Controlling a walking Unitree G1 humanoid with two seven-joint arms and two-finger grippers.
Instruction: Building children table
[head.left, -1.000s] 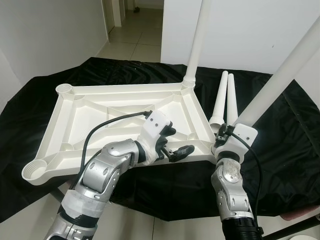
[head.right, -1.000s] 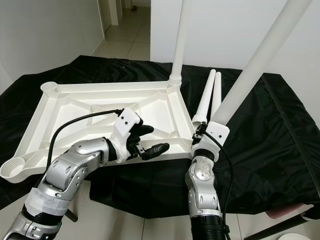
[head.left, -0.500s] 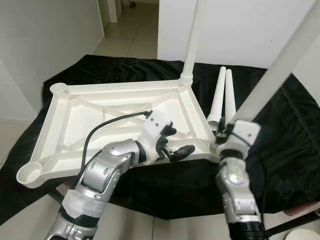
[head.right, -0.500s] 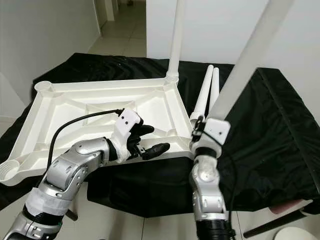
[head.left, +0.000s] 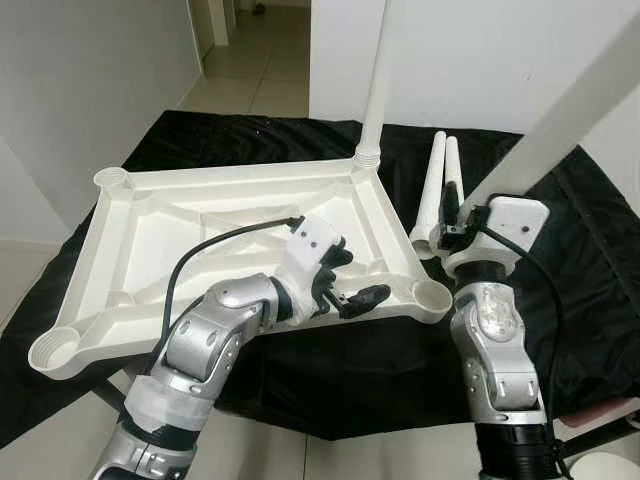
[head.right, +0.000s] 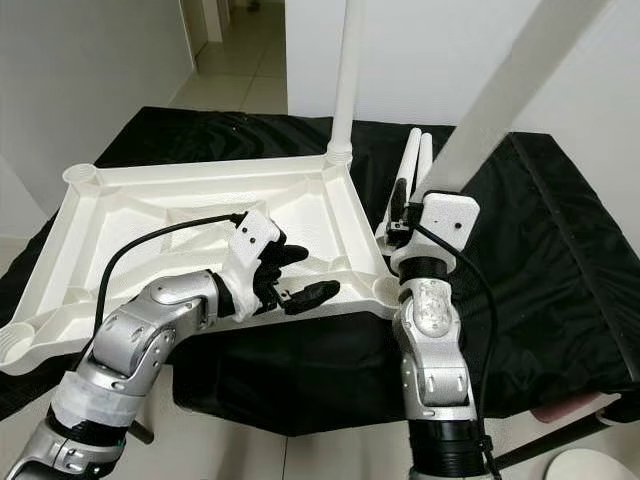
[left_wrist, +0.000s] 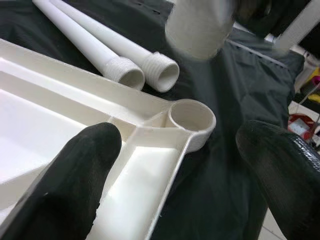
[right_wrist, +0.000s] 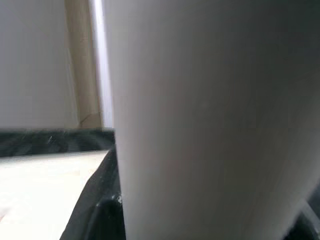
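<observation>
A white plastic table top (head.left: 200, 230) lies upside down on a black cloth. One white leg (head.left: 377, 80) stands in its far right corner socket. Two more legs (head.left: 440, 190) lie side by side on the cloth to the right. My right gripper (head.left: 455, 222) is shut on a fourth leg (head.left: 570, 120), which slants up to the right, its lower end just above the empty near right socket (head.left: 432, 294). My left gripper (head.left: 348, 280) hovers open at the near rim, its fingertips (left_wrist: 75, 165) spread just left of that socket (left_wrist: 192, 117).
The cloth (head.left: 590, 260) hangs over the support's edges, with tiled floor (head.left: 270, 450) below. Empty sockets sit at the far left (head.left: 112, 178) and near left (head.left: 52, 350) corners. A white wall (head.left: 480, 60) stands behind; a hallway (head.left: 245, 60) opens at the back left.
My right gripper has lifted the held leg up and to the right, off the near right socket, which now shows empty. The left gripper has held its place. The camera shifted slightly.
</observation>
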